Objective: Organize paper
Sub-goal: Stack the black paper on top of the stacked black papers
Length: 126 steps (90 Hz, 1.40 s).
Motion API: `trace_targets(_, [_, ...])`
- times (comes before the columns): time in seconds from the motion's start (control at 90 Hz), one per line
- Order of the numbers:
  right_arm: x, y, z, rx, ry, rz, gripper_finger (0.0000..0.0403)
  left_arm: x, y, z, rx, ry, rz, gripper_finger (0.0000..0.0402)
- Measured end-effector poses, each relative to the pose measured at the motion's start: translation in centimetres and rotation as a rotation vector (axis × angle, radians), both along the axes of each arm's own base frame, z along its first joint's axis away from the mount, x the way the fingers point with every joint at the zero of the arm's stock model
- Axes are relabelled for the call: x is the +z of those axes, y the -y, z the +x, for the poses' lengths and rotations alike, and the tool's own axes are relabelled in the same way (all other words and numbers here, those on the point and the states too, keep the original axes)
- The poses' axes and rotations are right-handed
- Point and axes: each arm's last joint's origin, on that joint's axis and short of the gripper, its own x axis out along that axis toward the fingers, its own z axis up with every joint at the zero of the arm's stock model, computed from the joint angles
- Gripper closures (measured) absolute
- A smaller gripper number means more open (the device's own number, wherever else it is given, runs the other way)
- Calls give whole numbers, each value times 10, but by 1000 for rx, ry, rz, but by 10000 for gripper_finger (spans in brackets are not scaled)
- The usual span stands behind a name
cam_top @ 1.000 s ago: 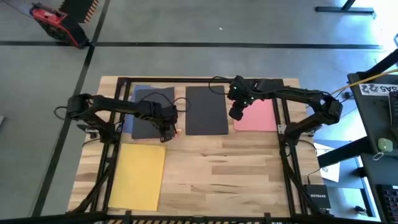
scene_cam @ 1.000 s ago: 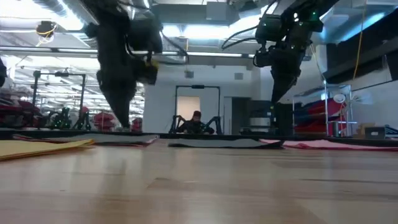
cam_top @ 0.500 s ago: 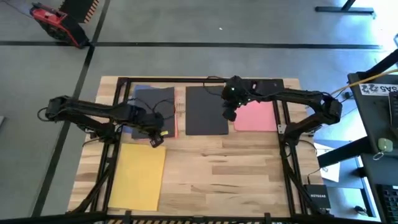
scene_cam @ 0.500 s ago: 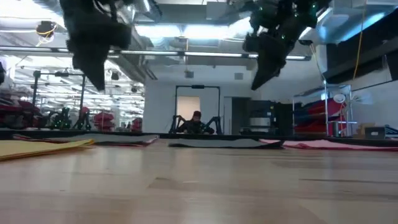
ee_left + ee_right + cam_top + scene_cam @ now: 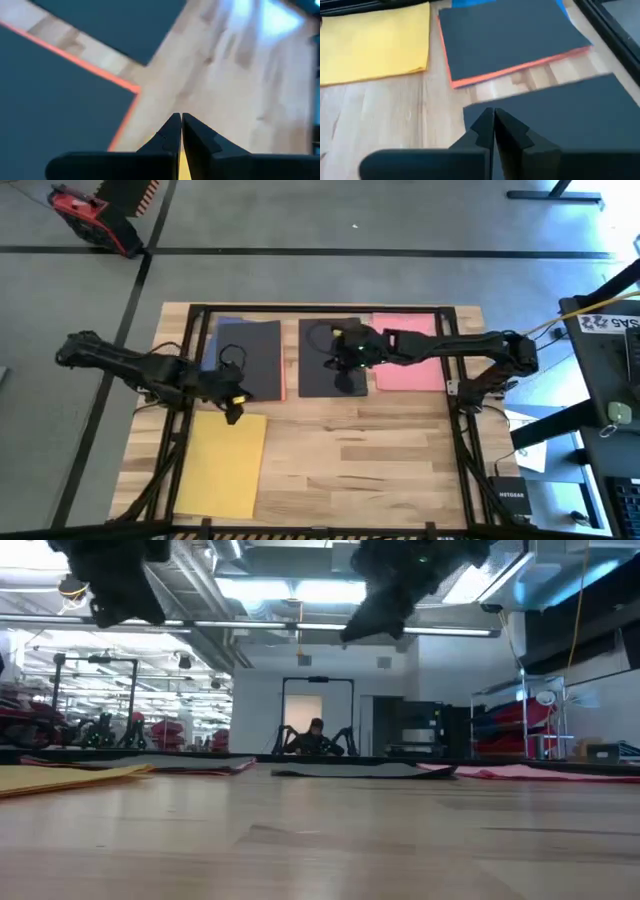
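Flat on the wooden table lie a yellow sheet (image 5: 222, 465) at the near left, a stack (image 5: 245, 360) of black on orange on blue at the far left, a single black sheet (image 5: 322, 345) in the middle and a pink sheet (image 5: 412, 368) to its right. My left gripper (image 5: 232, 408) hangs shut above the gap between the stack's near right corner and the yellow sheet, holding nothing. My right gripper (image 5: 347, 380) is shut above the middle black sheet (image 5: 565, 120), clear of it. In the low view both grippers (image 5: 130, 600) (image 5: 365, 625) are well above the table.
A black frame (image 5: 320, 307) runs along the table's far edge and down both sides. Bare wood (image 5: 360, 460) fills the near right half. The low view looks into a workshop with a person (image 5: 316, 730) far behind the table.
My left gripper has risen from the stack's near right corner and drawn back toward the table's near left. My right gripper has risen and swung left from the pink sheet's edge to above the middle black sheet.
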Motion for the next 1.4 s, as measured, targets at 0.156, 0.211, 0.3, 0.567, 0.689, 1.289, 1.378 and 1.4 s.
trace_targets(0.156, [0, -12, 30, 46, 1, -13, 377, -7, 3, -20, -53, 43, -30, 402])
trace_targets(0.211, [-5, -18, 39, 70, -28, -19, 360, -12, 4, -26, -58, 51, -42, 402])
trace_targets(0.3, [-9, -29, 58, 100, -33, -21, 330, -22, 3, -34, -53, 55, -68, 402])
trace_targets(0.567, [-54, -66, 108, 176, -137, -198, 273, -45, 1, -43, -48, 31, -79, 402])
trace_targets(0.689, [-78, -78, 125, 189, -181, -343, 270, -52, 0, -44, -51, 14, -68, 401])
trace_targets(1.289, [-153, -75, 153, 266, -229, -454, 269, -56, -1, -46, -82, -30, -15, 402])
trace_targets(1.378, [-152, -67, 155, 241, -212, -453, 269, -56, -1, -46, -83, -28, -14, 402])
trace_targets(1.4, [-152, -65, 156, 235, -209, -452, 269, -56, -1, -46, -83, -28, -14, 402])
